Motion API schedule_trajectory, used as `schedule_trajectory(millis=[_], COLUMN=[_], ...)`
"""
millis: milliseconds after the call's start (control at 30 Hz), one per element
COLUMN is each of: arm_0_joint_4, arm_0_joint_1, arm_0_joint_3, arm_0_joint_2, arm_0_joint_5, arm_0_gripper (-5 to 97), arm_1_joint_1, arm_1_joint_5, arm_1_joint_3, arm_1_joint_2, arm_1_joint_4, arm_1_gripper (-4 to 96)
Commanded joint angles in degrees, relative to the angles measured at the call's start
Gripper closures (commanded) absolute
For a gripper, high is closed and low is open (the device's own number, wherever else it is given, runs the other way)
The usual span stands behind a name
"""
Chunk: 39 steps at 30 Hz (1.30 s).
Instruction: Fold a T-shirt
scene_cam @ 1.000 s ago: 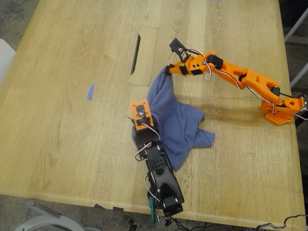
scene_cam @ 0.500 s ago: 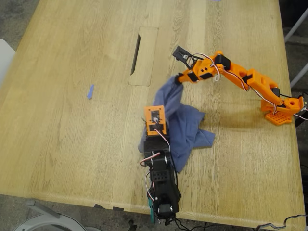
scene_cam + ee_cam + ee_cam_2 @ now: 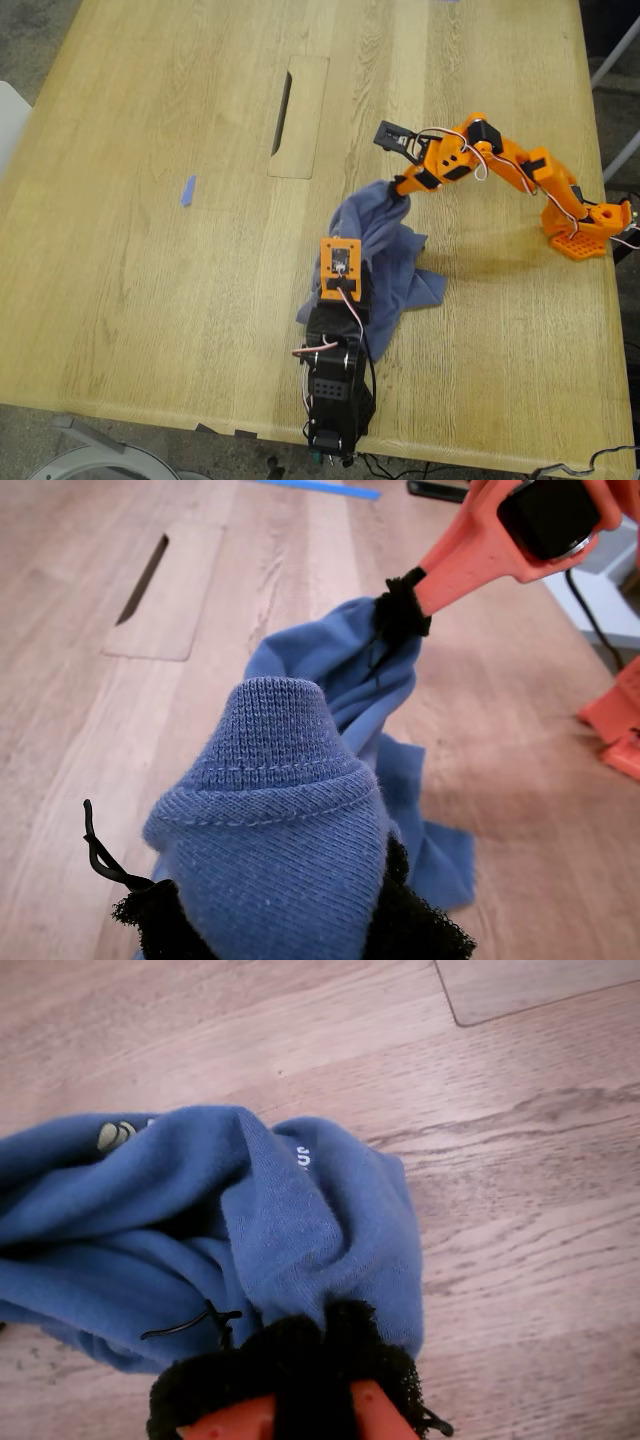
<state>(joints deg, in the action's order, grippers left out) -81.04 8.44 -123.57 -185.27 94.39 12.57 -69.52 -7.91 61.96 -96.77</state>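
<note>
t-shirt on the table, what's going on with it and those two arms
Both arms are holding the slate-blue T-shirt, which is bunched up, not yet folded. My first pincer, on the black arm at the near edge of the exterior view, is shut on a ribbed edge of the fabric. My second pincer, on the orange arm at the exterior view's right, pinches another part. The wooden table also carries a small blue strip of tape.

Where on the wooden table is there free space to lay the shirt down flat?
The widest bare patch of the light wooden table lies at the exterior view's left, around the small blue tape strip. It is crowded around the slate-blue cotton T-shirt, pinched by my first gripper and my second gripper.
</note>
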Motion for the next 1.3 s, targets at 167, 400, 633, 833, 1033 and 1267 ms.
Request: schedule_trajectory(millis=[167, 400, 633, 833, 1033, 1267], arm_0_joint_4=[-4.75, -5.89, -6.77, -4.57, -3.78, -4.66], arm_0_joint_1=[9.32, 17.84, 25.75, 32.87, 32.96, 35.68], arm_0_joint_3=[9.49, 6.5, 3.16, -2.72, -4.13, -0.53], arm_0_joint_2=[4.13, 7.91, 9.4, 9.4, 9.23, 13.27], arm_0_joint_5=[7.29, 12.48, 14.85, 16.79, 15.73, 20.39], arm_0_gripper=[92, 92, 92, 92, 57, 20], arm_1_joint_1=[3.16, 5.1, 8.96, 10.72, 11.43, 12.66], arm_1_joint_5=[0.97, 1.05, 2.02, 2.99, 4.48, 4.75], arm_1_joint_3=[-24.96, -31.73, -50.98, -64.69, -74.71, -76.64], arm_1_joint_2=[20.39, 21.71, 31.46, 37.97, 44.3, 47.02], arm_1_joint_4=[0.18, 0.35, 4.66, 12.04, 19.51, 20.48], arm_1_gripper=[91.3, 91.3, 91.3, 91.3, 63.0, 57.2])
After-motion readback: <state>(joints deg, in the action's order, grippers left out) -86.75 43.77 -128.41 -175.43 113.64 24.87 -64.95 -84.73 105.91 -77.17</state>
